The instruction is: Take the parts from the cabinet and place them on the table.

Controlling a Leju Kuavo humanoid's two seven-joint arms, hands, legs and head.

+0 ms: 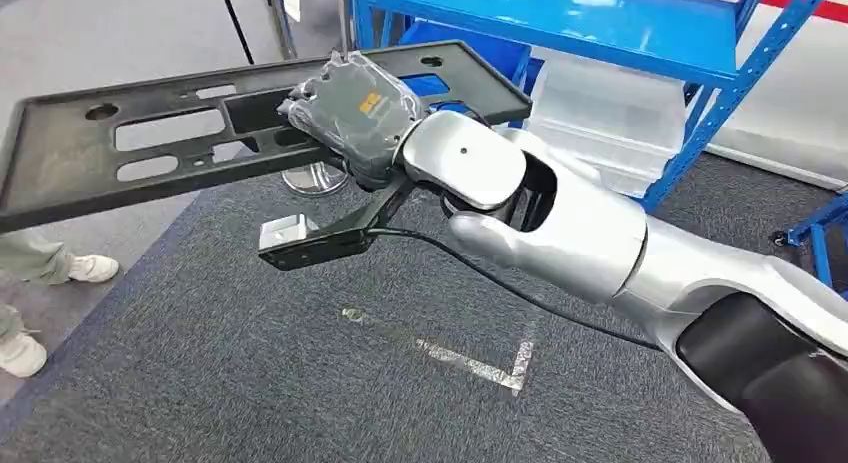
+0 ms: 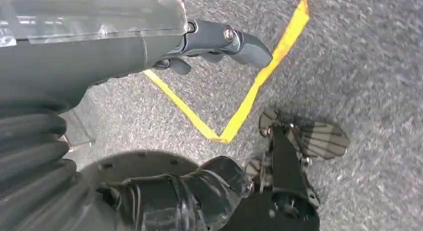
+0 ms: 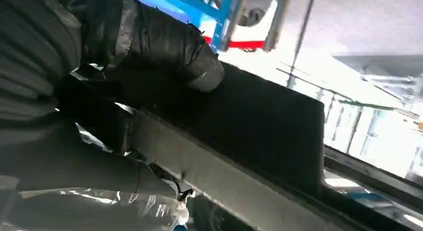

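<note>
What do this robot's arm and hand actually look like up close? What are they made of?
The right arm has smooth, rounded silver shells, turning black near the shoulder, and a thin black cable runs along it. The right hand is dark grey under a clear plastic wrap, with a small orange marking on its back. The left hand has a ribbed grey cover and dark grey fingers joined with screws.

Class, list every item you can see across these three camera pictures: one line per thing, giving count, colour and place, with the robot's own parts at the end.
Black plastic panel: one, black, slotted, held above the carpet.
Blue shelving rack: one, blue, behind the panel.
Clear bins: translucent white, under the rack's shelf; count unclear.
Carpet: one, dark grey, floor.
Tape corner: one, whitish, on the carpet.
Yellow tape: one angle, yellow, on the carpet.
Person's shoes: two, white, at the carpet's edge.
Right robot hand: one, grey, grips the panel.
Left robot hand: one, grey, hangs over the carpet.
</note>
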